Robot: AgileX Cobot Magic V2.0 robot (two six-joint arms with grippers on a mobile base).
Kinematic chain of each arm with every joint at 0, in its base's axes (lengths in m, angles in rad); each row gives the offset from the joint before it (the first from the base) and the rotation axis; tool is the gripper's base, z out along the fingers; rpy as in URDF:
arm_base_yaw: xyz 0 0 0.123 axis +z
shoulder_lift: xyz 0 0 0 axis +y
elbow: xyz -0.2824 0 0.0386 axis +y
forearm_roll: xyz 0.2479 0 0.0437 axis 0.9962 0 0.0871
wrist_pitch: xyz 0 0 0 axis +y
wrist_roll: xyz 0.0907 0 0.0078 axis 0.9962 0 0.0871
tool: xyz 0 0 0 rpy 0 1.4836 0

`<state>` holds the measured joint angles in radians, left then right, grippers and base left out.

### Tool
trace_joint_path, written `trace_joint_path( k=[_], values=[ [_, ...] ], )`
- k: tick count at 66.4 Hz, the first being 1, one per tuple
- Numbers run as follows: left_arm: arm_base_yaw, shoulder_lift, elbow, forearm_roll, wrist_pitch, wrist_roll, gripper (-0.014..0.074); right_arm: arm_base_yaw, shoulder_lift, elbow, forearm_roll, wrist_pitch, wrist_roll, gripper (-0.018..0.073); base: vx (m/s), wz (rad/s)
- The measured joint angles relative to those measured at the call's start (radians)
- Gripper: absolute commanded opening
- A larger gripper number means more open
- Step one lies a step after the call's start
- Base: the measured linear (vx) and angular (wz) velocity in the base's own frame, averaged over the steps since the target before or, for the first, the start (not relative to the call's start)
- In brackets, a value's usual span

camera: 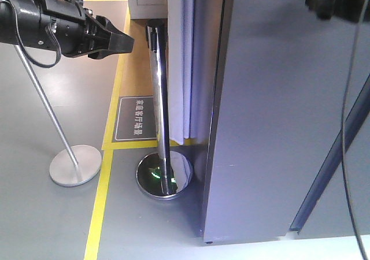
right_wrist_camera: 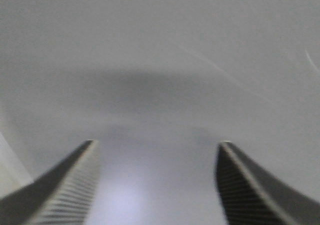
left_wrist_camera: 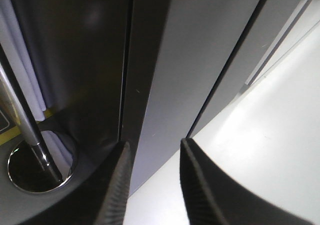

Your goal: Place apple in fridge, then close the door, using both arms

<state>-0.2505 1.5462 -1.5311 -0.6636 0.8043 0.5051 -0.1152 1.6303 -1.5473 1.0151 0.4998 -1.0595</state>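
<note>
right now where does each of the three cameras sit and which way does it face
Exterior front-facing: sits high on the robot, looks down at the grey floor, the fridge, a chrome post; the left tool and the right arm show.
Left wrist-mounted: on the left arm, looks along the open left tool at the fridge panels and the chrome post.
Right wrist-mounted: on the right arm, close up to a plain grey surface; the open right tool shows.
Shared: the front and left wrist views both hold the fridge and chrome post.

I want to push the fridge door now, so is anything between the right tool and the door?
Nothing visible. The open right tool faces a plain grey surface up close, apparently the door, with only bare panel between its fingers.
</note>
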Motion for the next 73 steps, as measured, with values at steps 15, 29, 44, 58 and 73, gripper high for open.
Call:
trace_joint_path(
  k=[15, 29, 44, 58, 73],
  values=[
    [0.000, 0.000, 0.000, 0.032, 0.029, -0.092, 0.0221, 0.001, -0.185, -0.004, -0.011, 0.392, 0.003, -0.0015, 0.00, 0.00],
    [0.000, -0.037, 0.000, 0.072, 0.106, -0.117, 0.0071, 0.001, -0.348, 0.092, -0.015, 0.563, 0.003, -0.0003, 0.00, 0.00],
    [0.000, -0.147, 0.022, 0.170, 0.169, -0.117, -0.0008, 0.001, -0.579, 0.440, -0.021, 0.517, -0.078, -0.0003, 0.00, 0.00],
    [0.000, -0.323, 0.258, 0.184, 0.086, -0.116, -0.0008, 0.001, -0.827, 0.788, -0.027, 0.411, -0.107, -0.0003, 0.00, 0.00],
    [0.000, -0.590, 0.717, 0.184, -0.112, -0.116, -0.0008, 0.001, -1.040, 1.045, -0.030, 0.350, -0.112, -0.0003, 0.00, 0.00]
  ],
)
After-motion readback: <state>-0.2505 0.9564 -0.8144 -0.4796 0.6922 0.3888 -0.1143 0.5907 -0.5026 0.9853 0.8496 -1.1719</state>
